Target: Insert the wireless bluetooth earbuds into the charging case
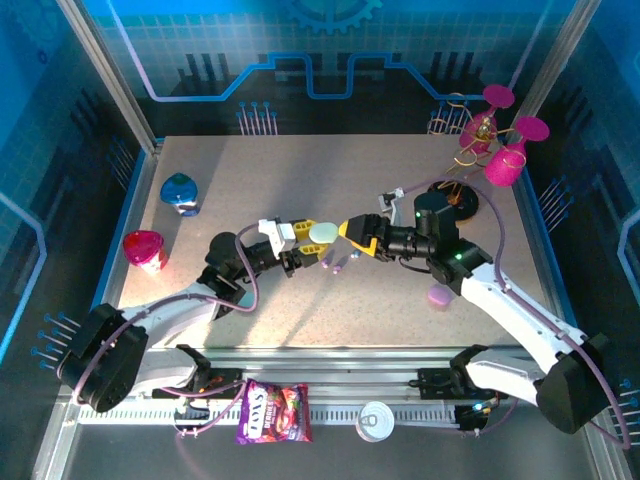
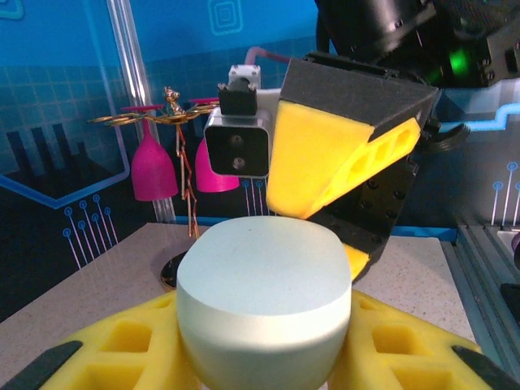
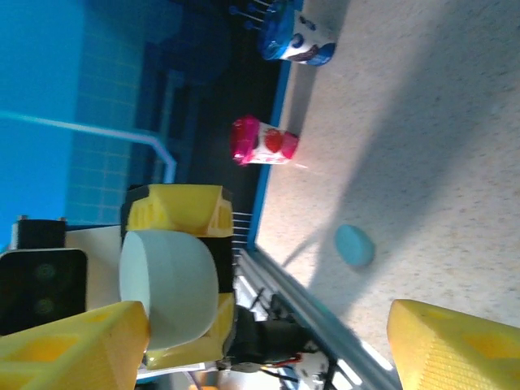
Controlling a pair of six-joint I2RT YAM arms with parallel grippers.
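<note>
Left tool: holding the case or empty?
Holding. Left tool is shut on the pale green case, yellow pads against both its sides.

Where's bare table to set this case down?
Bare: the far middle of the table, between the blue cup and the glass rack. Also the near strip between the left arm and the purple case. Crowded at centre, where the left gripper, holding the pale case, faces the right gripper.

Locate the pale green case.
The pale green case is mid-table in the top view, held by the left fingers, facing the right fingers.
</note>
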